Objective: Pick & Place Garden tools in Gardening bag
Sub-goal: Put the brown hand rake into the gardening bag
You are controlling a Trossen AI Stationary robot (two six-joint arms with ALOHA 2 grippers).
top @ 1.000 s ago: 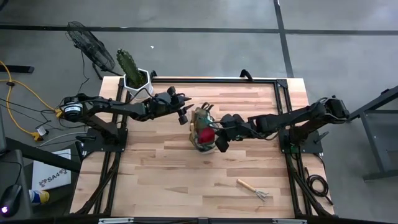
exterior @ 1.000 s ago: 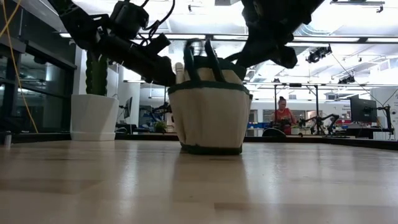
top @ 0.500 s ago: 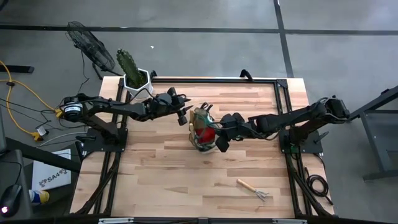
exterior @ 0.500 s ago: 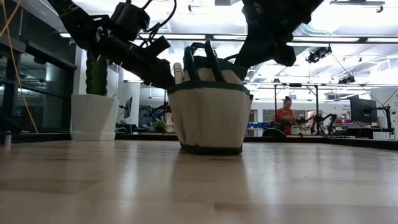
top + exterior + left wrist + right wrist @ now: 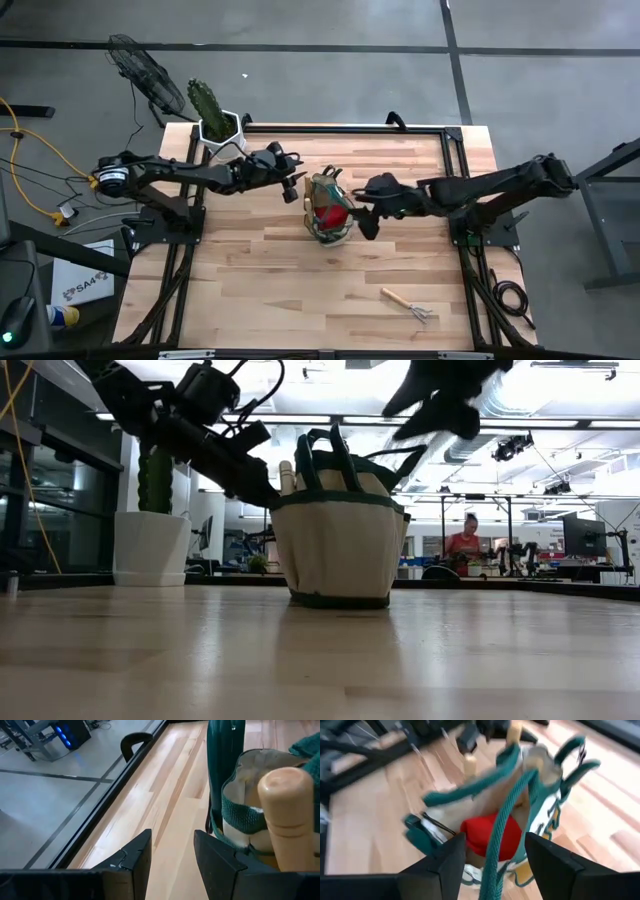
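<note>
**STATUS: BOTH PINCERS AT BAG, NEITHER HOLDING**

My right gripper (image 5: 366, 208) hangs just beside the gardening bag (image 5: 328, 208), on the side toward my right arm's base; fingers (image 5: 547, 862) spread wide, nothing btwn them; the wrist view looks past them into the bag's mouth; a green loop handle (image 5: 504, 837) crosses directly ahead of the fingers, not gripped.

My left gripper (image 5: 291, 177) sits at the opposite side of the bag, close to its rim; fingers (image 5: 215, 857) part open w/ bare table (image 5: 172, 827) showing in the gap; empty; a green handle strap (image 5: 225, 765) and a wooden handle end (image 5: 290, 805) stand just ahead of them, apart from the pads.

Bag: upright on the table, btwn my two grippers, approx. mid-table; red glove-like piece (image 5: 492, 837) inside, visible from above; wooden handles stick up at the rim on my left gripper's side.

Rake (image 5: 408, 304): flat on the table, well apart from both grippers, toward the front edge on my right arm's side; outside the bag.

Potted cactus (image 5: 212, 118): far corner behind my left arm.

Low view: a person (image 5: 465, 542) in red, far off in the room.
</note>
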